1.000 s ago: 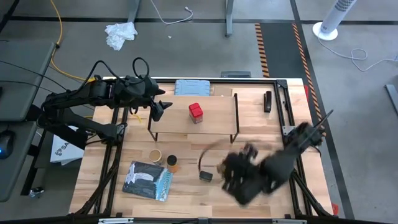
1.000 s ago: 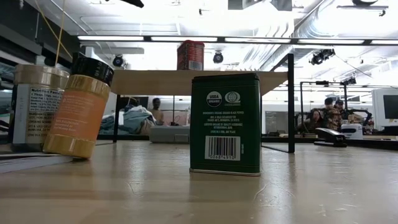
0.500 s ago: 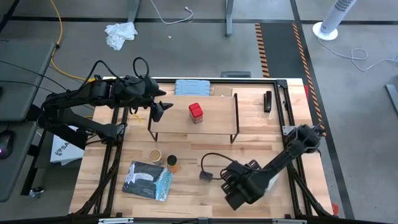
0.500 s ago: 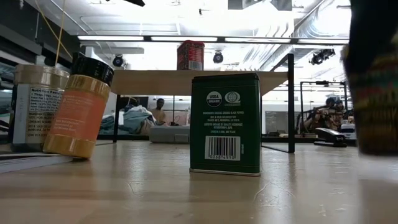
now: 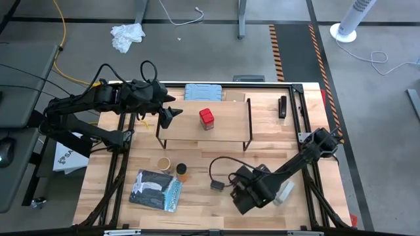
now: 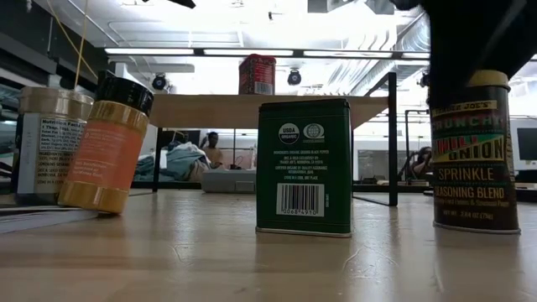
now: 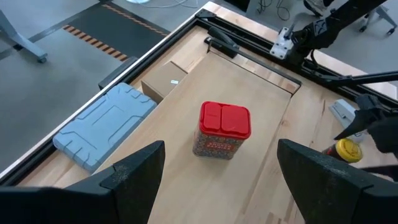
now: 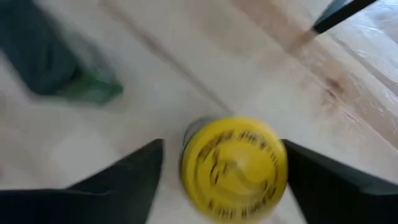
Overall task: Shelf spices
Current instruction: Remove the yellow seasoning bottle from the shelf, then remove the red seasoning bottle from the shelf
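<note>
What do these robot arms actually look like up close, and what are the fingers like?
Both arms are dark, nearly black, built of jointed segments. The left arm carries a black cable looping above it, and the right arm has a thin black cable curling off near its wrist. Each ends in a two-finger gripper: the left gripper and right gripper show broad, flat, matte dark fingers tapering toward the tips.

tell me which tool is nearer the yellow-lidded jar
Right. The right tool hangs directly over the yellow-lidded jar, fingers either side; the left tool is across the table by the shelf.
</note>
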